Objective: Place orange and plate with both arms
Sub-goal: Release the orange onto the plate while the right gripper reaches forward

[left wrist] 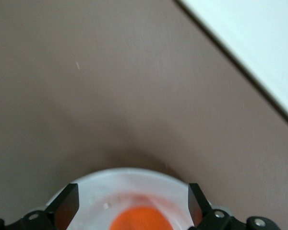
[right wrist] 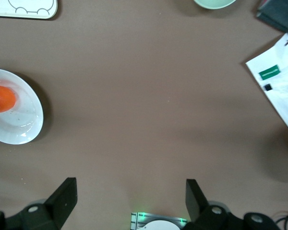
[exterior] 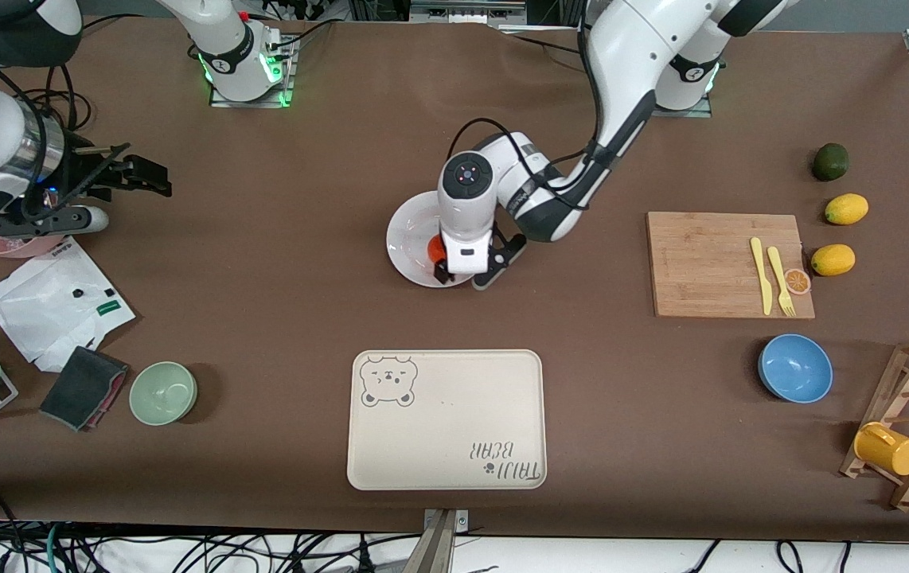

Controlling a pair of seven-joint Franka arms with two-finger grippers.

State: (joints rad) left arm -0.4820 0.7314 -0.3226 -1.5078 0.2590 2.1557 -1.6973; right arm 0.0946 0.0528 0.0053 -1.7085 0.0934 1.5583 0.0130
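The white plate (exterior: 405,232) lies on the brown table between the arm bases and the bear tray. The orange (exterior: 432,249) sits on it. My left gripper (exterior: 462,278) is low over the plate and open. Its fingers stand on either side of the orange without touching it. In the left wrist view the orange (left wrist: 139,219) lies on the plate (left wrist: 129,184) between the spread fingers of the gripper (left wrist: 133,194). My right gripper (exterior: 154,178) waits open and empty at the right arm's end of the table. The right wrist view shows that gripper (right wrist: 131,189), the plate (right wrist: 24,124) and the orange (right wrist: 1,98).
A cream bear tray (exterior: 446,418) lies nearer the camera than the plate. A cutting board (exterior: 717,263) with a yellow knife and fork, two lemons, a blue bowl (exterior: 795,368) and a mug rack are toward the left arm's end. A green bowl (exterior: 162,392) and a white bag (exterior: 56,302) are toward the right arm's end.
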